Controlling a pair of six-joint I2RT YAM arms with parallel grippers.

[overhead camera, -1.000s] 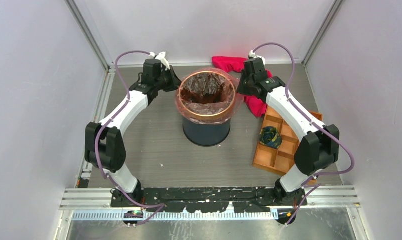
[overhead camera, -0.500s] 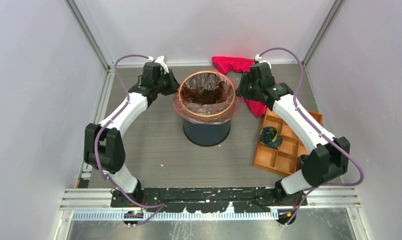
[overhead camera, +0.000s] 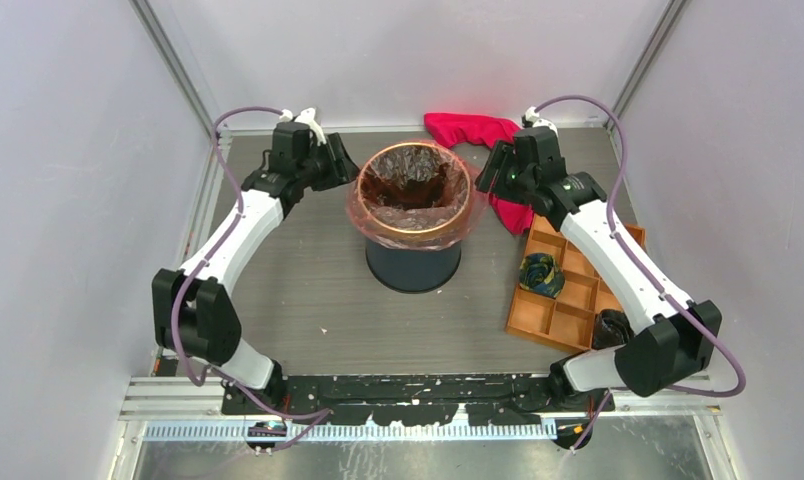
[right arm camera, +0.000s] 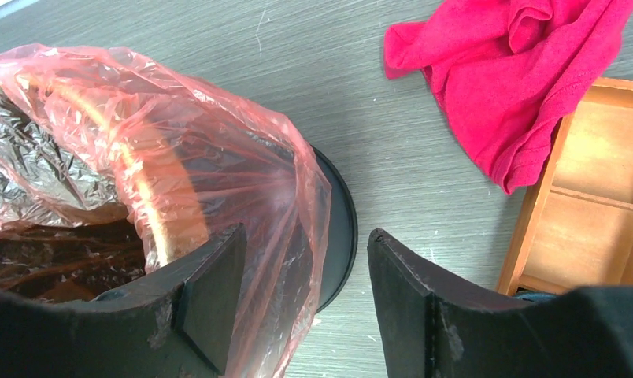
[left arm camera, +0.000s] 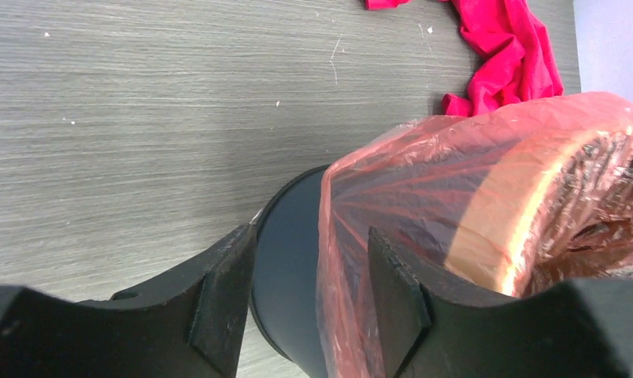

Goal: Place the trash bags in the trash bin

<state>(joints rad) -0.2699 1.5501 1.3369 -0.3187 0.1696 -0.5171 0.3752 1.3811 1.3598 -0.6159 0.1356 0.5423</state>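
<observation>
The dark navy cylindrical trash bin (overhead camera: 413, 262) with a gold metal rim stands upright near the middle of the grey wood-grain table (overhead camera: 308, 290). The thin translucent red-pink plastic trash bag (overhead camera: 414, 178) sits inside the bin as a liner. Its wrinkled film goes down into the black interior, and its edge is folded outward over the rim, hanging a little down the outer wall all around.

The left gripper (left arm camera: 309, 236) is at the far-left side of the rim. Its two black fingers (left arm camera: 219, 307) stand apart, with a clear gap between them. The hanging edge of the bag falls inside this gap, close to one finger, but the fingers do not pinch it.

The right gripper (right arm camera: 305, 235) is at the far-right side of the rim. It is also spread wide. The folded film lies between its fingers (right arm camera: 207, 307) and seems to touch one of them, but it is not clamped.

An opaque magenta fabric cloth (overhead camera: 468, 128) lies crumpled on the table, far and right of the bin. An orange wooden compartment tray (overhead camera: 538, 325) lies at the right side. In one of its compartments there is a dark, many-coloured round object (overhead camera: 541, 275).
</observation>
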